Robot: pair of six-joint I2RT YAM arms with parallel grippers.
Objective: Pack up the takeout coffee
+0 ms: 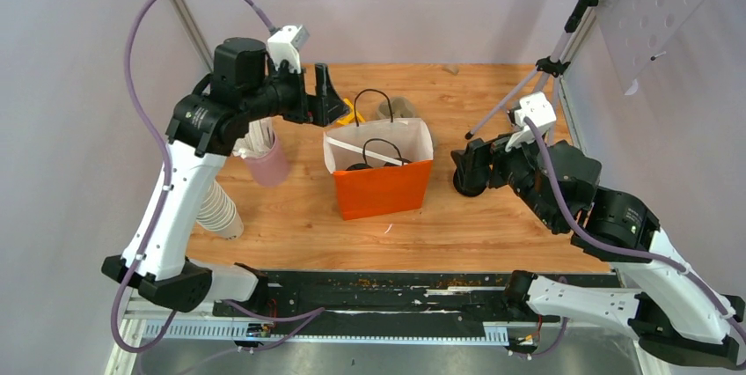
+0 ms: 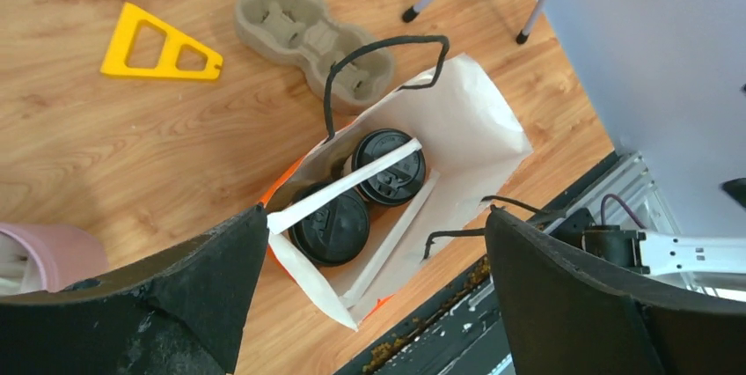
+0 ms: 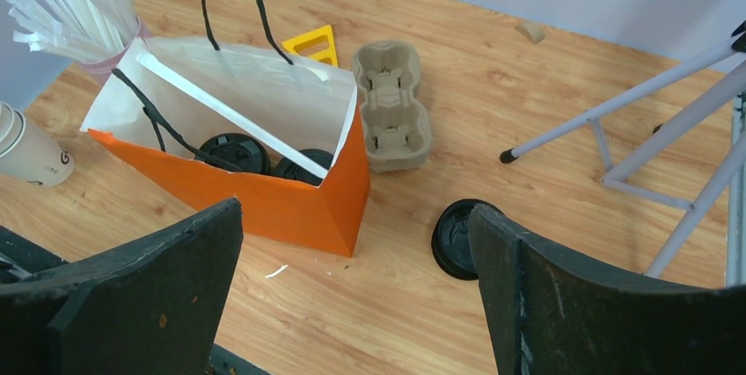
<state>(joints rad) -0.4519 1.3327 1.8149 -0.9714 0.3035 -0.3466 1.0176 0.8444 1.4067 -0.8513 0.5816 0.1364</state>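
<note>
Bag (image 1: 383, 190): one, orange outside, white inside, two black handles, standing mid-worktop (image 1: 493, 225).
Takeout coffee: two black-lidded cups in all.
Inside the bag: two, the left cup (image 2: 332, 224) and the right cup (image 2: 389, 166), side by side under a white paper strip.
Outside: a stack of black lids, on the worktop right of the bag.
Left pincer (image 2: 376, 210): spread wide, empty, above the bag.
Right pincer (image 3: 354, 208): spread wide, empty, near the stack of black lids.
Pulp carrier (image 2: 308, 36): one, just beyond the bag.
Yellow triangle (image 2: 158, 45): one, left of the carrier.
Pink straw holder (image 1: 268, 164): one, left.
Cup stack (image 1: 220, 212): one, near left.
</note>
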